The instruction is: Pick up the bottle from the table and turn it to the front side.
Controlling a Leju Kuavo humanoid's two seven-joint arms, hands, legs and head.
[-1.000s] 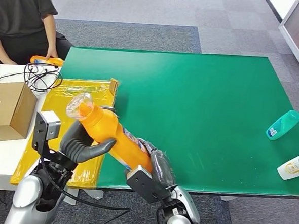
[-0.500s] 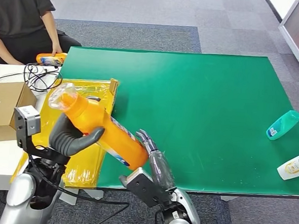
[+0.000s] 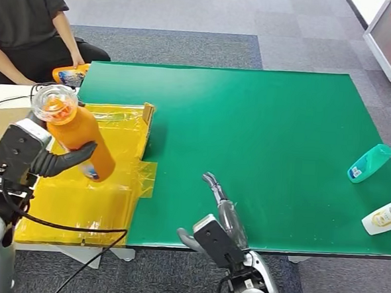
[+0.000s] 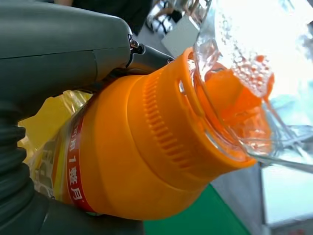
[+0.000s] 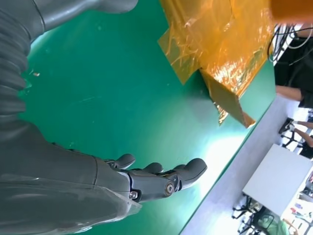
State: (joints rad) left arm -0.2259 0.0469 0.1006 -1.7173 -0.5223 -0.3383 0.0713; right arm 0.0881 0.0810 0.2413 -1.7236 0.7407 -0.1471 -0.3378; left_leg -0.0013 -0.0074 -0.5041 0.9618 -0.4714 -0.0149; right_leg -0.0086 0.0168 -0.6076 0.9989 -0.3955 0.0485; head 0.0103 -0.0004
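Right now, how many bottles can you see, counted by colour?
Orange: 2, one gripped by the left robot hand as the orange bottle, one under the person's hand.
Teal: 1, teal bottle.
White: 1, white bottle.
Total: 4.

Green mat [image 3: 265, 124] spread over the table. Yellow plastic-wrapped tray [image 3: 109, 174] at its left edge, cardboard wall [image 3: 147, 120] upright beside the green. Teal bottle [image 3: 371, 162] lying on its side near the far right edge; white bottle [image 3: 384, 216] lying just below it, apart. Black cables [image 3: 49, 88] coiled on the white side table. Seated person [image 3: 26, 23] in black, hand on another orange bottle [image 3: 70, 76].
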